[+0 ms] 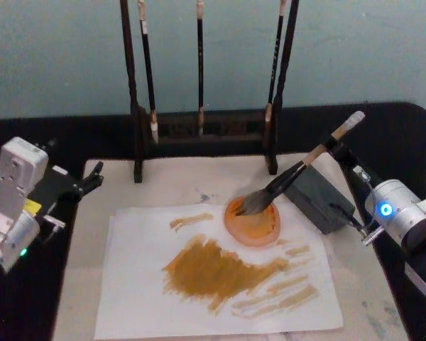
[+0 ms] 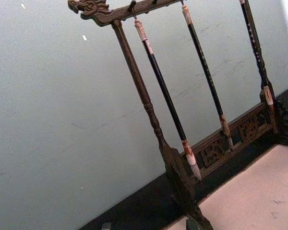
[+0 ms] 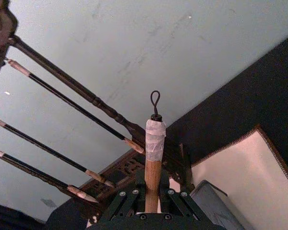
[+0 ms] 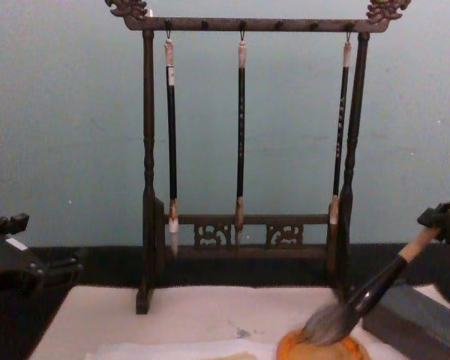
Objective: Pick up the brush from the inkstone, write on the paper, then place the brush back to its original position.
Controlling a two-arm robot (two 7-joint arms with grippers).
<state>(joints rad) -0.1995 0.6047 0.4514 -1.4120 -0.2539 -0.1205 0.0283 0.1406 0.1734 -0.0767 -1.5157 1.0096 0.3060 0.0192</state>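
Jaws of right gripper [image 1: 339, 148] pinch the brush [image 1: 284, 181] handle; I see its tuft resting in the inkstone [image 1: 261, 232]. At the table [image 1: 362, 298] left edge the left gripper [image 1: 92, 177] sits parked, jaws spread.

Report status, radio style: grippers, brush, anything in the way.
Right gripper shut on brush, tuft resting in inkstone. Left gripper open, parked left of paper. Grey block beside inkstone.

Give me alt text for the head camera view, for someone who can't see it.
The right gripper holds the brush by its handle, its tuft resting in the orange inkstone at the far edge of the ochre-streaked paper. A dark grey block lies right of the inkstone, a brush rack stands behind, and the left gripper is parked at the left.
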